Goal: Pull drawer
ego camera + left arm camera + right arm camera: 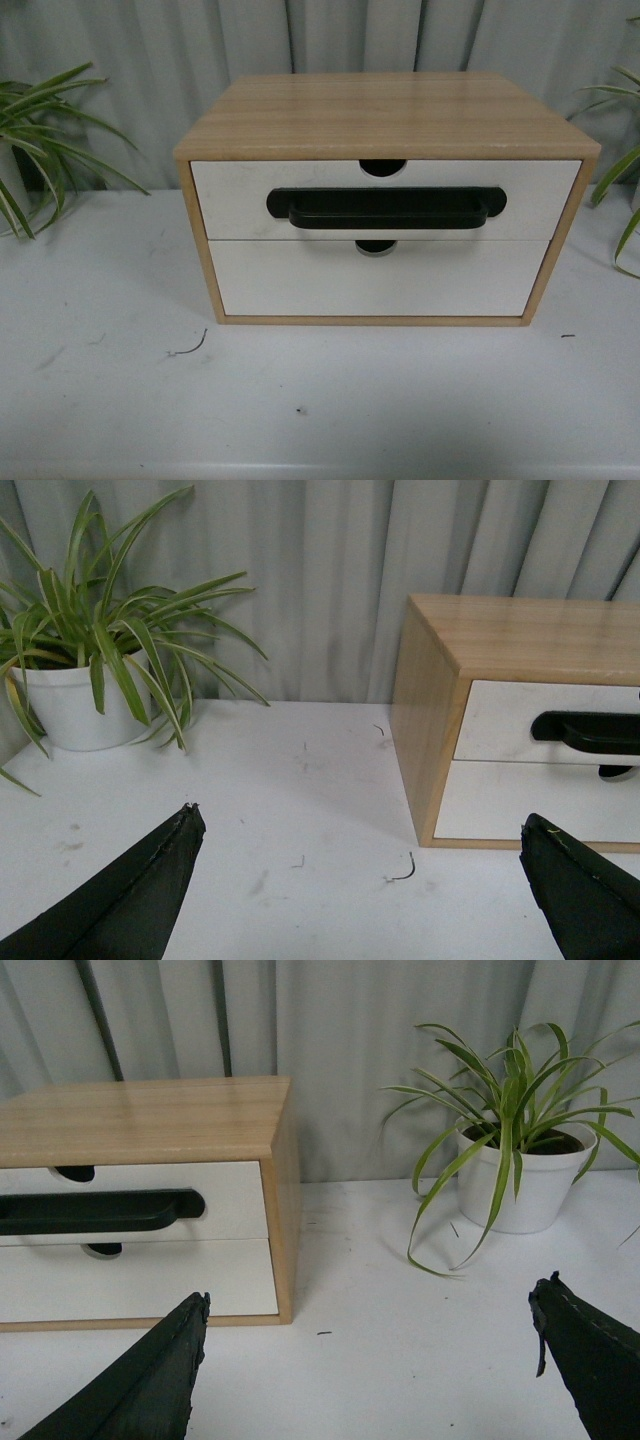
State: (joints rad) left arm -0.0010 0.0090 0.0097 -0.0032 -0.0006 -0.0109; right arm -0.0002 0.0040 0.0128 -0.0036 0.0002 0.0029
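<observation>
Reaching for the drawer [235, 200] looks like the step in hand, since nothing has been pulled yet. The drawer is shut, and its front sits flat with the wooden box [385, 115] that holds it. It is the top one of two. The box is set on a white table [100, 400], in the middle of the front view.

The left gripper [360, 818] is seen wide open with nothing in it, off to the left of the box. The right gripper [372, 1292] is spread open and empty too, off to the right of the box. Nothing is touched by either one.

For the next move, one gripper would need to be brought to the black handle [386, 208], closed around the bar, and drawn straight back toward the robot. With a crooked pull, it is guessed, the box could slide or the drawer could stick.

The drawer front is white and wide. A long black bar is fixed across its middle, and a small half-round notch [382, 168] is cut into its top edge. Its sides are hidden inside the box. No handle is seen on the lower drawer [300, 285].
</observation>
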